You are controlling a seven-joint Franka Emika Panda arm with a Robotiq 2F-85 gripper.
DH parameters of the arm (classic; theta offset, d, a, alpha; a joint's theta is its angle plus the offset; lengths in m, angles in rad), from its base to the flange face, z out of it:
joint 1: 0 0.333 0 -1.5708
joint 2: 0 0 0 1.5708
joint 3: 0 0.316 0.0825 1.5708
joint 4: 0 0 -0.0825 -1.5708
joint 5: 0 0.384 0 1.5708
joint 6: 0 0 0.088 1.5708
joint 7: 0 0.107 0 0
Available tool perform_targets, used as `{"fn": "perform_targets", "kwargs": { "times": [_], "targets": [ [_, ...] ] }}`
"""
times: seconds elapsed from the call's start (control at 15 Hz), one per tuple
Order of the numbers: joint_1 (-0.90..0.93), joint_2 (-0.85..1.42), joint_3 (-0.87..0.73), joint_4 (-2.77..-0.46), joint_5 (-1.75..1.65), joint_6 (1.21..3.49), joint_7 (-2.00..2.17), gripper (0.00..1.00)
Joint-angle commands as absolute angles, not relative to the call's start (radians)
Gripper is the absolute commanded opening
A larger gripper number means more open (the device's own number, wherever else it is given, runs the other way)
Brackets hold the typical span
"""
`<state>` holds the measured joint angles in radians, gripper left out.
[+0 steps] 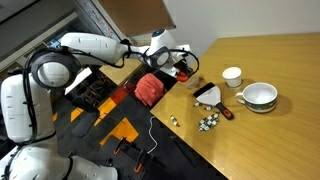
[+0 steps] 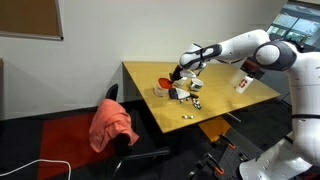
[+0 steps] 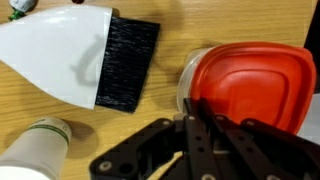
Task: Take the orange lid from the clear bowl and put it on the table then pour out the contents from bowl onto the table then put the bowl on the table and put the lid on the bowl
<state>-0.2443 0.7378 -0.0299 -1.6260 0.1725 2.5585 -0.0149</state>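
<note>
**Lid held above bowl; gripper at its near-left rim**

The orange lid (image 3: 250,85) is seen held above the clear bowl (image 3: 188,82) on the table (image 3: 165,95). The gripper (image 3: 200,125) is placed at the lid's near-left edge. The lid extends ahead and to the right from the fingertips. The jaw is nearly shut, closed on the lid's rim. 1 white brush (image 3: 70,50) lies just left of the bowl.

The orange lid (image 3: 250,80) is a flat red-orange plastic piece with rounded corners and a raised rim. It is held in the air over the clear bowl (image 3: 188,80), whose see-through rim peeks out at the lid's 9 o'clock edge. The bowl stands upright on the desk (image 3: 165,95), a smooth light-brown wooden top. In an exterior view the contents (image 1: 175,120), a few tiny pale bits, lie loose on the desk near its edge, at about 6 o'clock from the bowl and apart from it.
</note>
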Motion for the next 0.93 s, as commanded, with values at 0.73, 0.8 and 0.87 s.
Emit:
{"fn": "perform_targets", "kwargs": {
  "times": [0.73, 0.8, 0.87],
  "targets": [
    [-0.256, 0.874, -0.027, -1.396, 0.192, 2.386, -0.008, 0.02],
    [-0.255, 0.882, -0.028, -1.386, 0.19, 2.385, -0.006, 0.02],
    [-0.254, 0.892, -0.029, -1.374, 0.188, 2.382, -0.005, 0.02]
  ]
}}
